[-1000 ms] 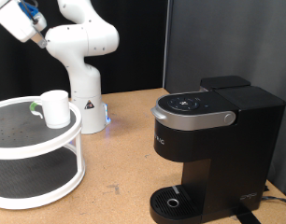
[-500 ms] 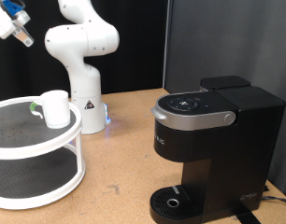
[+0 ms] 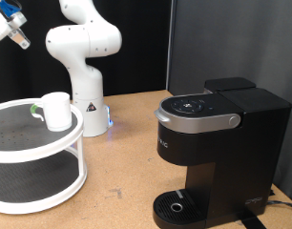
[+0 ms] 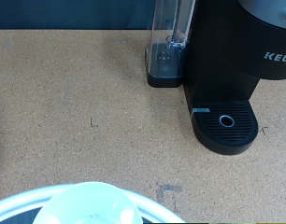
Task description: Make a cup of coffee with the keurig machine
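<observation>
The cup, a white mug, stands upright on the top tier of a white round two-tier stand at the exterior view's left. Its rim also shows at the edge of the wrist view. The keurig machine stands at the exterior view's right with its lid shut and its round drip tray bare. The wrist view shows the machine and its drip tray. My gripper is high in the exterior view's top left corner, well above the cup, with nothing seen in it. Its fingers do not show in the wrist view.
The robot's white base stands behind the stand. A small green patch shows on the cup's handle. The machine's clear water tank sits at its side. The tabletop is brown wood. A black curtain hangs behind.
My gripper has moved towards the exterior view's left and a little up, now partly cut by the frame edge. The cup and the machine have not moved.
</observation>
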Robot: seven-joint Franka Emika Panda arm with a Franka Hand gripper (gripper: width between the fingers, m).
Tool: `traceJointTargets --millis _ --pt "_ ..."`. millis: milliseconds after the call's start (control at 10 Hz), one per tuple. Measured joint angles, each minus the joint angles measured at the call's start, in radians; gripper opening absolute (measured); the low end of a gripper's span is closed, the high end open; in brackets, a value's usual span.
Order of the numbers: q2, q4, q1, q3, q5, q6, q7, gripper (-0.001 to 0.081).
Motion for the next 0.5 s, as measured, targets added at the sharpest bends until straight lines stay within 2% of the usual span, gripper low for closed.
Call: traceJointTargets --millis 500 --pt "0.006 -0.035 0.001 -0.038 -0.025 0.025 -0.053 0.0000"
